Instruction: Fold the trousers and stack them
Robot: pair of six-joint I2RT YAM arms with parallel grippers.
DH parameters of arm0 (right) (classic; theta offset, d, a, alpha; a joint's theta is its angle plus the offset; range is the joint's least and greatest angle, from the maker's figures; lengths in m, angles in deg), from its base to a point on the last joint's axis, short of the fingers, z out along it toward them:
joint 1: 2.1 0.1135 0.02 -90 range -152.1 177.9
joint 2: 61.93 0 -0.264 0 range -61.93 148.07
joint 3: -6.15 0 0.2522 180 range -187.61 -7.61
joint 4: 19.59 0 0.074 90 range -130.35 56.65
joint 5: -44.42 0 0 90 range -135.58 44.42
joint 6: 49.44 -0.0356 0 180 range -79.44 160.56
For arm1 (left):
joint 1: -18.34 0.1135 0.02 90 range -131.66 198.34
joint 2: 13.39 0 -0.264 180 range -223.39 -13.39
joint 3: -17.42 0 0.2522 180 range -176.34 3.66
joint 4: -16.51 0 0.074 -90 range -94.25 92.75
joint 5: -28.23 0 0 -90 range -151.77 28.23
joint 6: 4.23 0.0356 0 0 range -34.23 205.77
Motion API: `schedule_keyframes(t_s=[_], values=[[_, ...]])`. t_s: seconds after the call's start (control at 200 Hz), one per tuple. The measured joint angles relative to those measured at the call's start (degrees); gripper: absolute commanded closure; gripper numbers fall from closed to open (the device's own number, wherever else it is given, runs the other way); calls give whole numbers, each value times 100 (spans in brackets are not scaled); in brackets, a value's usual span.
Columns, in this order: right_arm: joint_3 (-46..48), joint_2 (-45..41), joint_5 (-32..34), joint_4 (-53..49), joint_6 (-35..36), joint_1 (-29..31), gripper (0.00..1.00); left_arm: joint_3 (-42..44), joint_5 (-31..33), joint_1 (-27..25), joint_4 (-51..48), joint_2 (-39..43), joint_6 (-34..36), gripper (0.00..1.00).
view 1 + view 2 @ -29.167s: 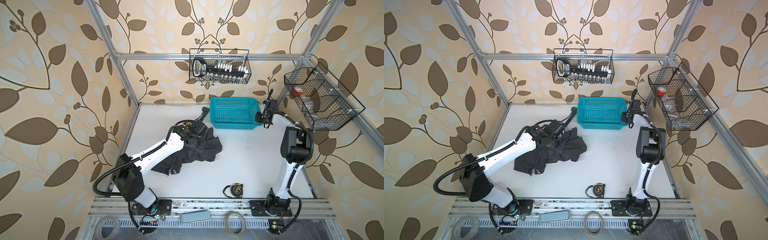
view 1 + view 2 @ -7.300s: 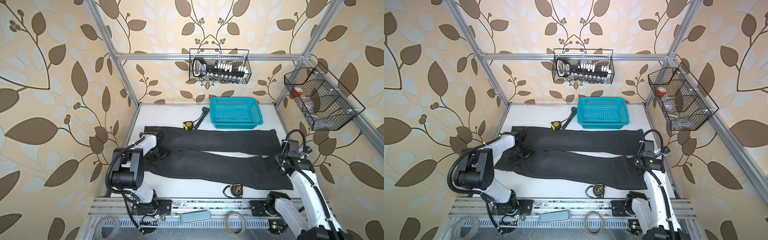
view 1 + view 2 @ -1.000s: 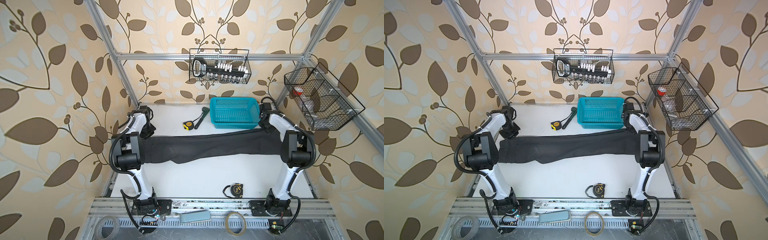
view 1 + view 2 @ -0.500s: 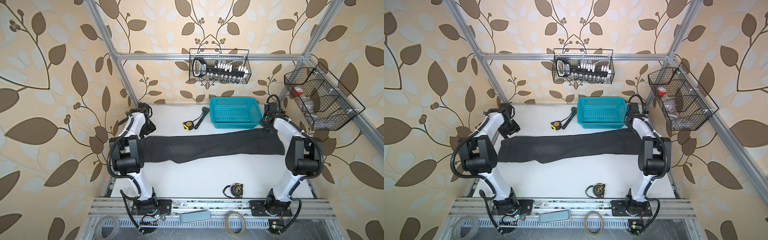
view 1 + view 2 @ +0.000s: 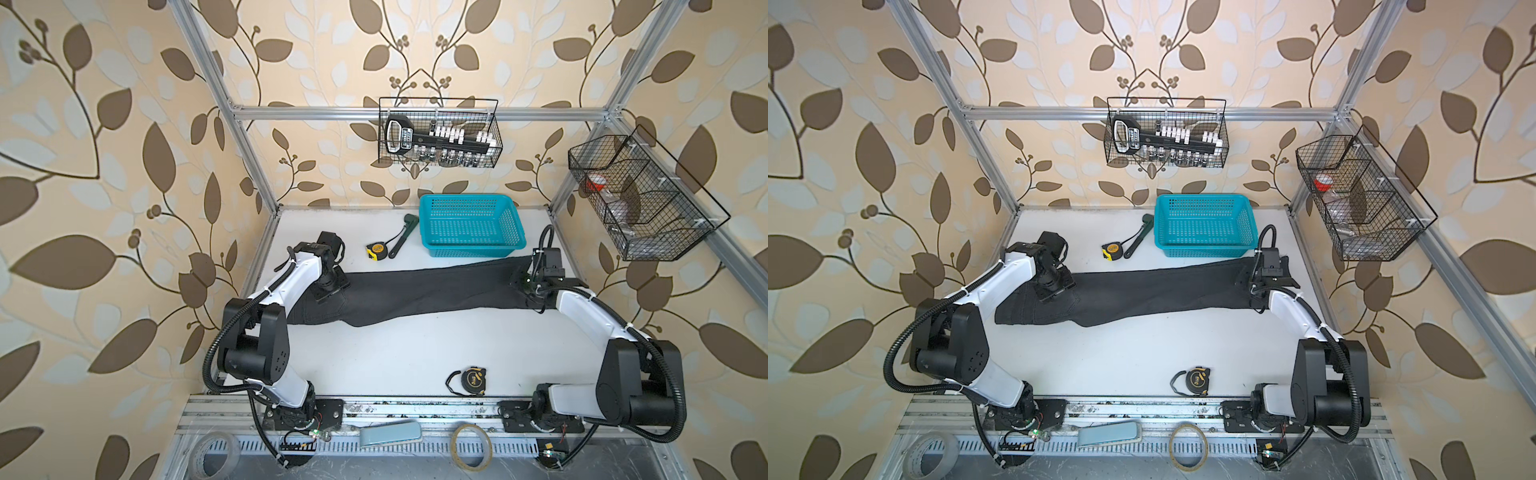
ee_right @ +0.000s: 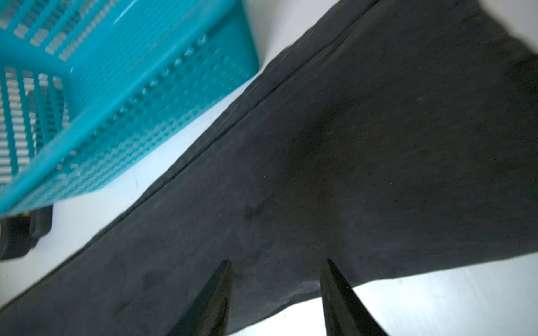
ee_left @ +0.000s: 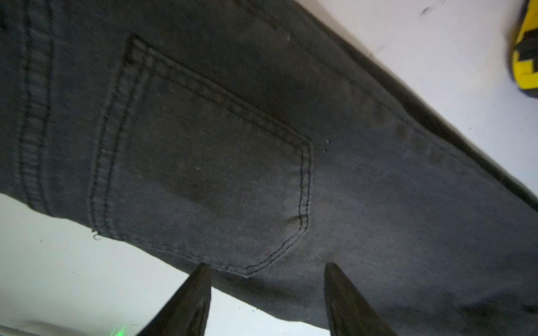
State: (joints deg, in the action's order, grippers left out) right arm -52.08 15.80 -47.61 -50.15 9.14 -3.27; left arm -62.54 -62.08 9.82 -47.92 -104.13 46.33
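Note:
The charcoal-black trousers [image 5: 415, 291] [image 5: 1154, 291] lie flat across the table, folded lengthwise with one leg over the other. The waist is at the left and the hems at the right. My left gripper [image 5: 329, 291] [image 5: 1054, 287] hovers over the waist end. In the left wrist view it [image 7: 266, 267] stands open over the cloth [image 7: 203, 160] just below a stitched back pocket, holding nothing. My right gripper [image 5: 530, 283] [image 5: 1254, 286] is over the hem end. In the right wrist view it [image 6: 276, 261] is open above the leg's edge [image 6: 349, 145], holding nothing.
A turquoise basket [image 5: 473, 249] [image 6: 116, 87] stands just behind the trousers at the back right. A yellow tape measure [image 5: 376, 250] and a black tool [image 5: 401, 237] lie behind the trousers. A black tape measure [image 5: 471, 380] sits near the front edge. Wire baskets hang on the walls.
Both grippers have opened and let go of the trousers' back edge. They have drawn forward from the back of the table and now hang over the cloth, which has settled flat.

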Motion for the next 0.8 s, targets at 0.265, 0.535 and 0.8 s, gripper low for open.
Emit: schedule_keyframes(t_s=[0.265, 0.535, 0.8], values=[[205, 302, -293, 776, 208, 977, 50, -52, 313, -13, 337, -667, 118, 37], [284, 964, -286, 1331, 160, 1320, 51, -573, 535, -13, 503, -1462, 404, 37], [289, 1342, -205, 1414, 166, 1421, 52, -949, 632, -61, 389, -1709, 597, 36]])
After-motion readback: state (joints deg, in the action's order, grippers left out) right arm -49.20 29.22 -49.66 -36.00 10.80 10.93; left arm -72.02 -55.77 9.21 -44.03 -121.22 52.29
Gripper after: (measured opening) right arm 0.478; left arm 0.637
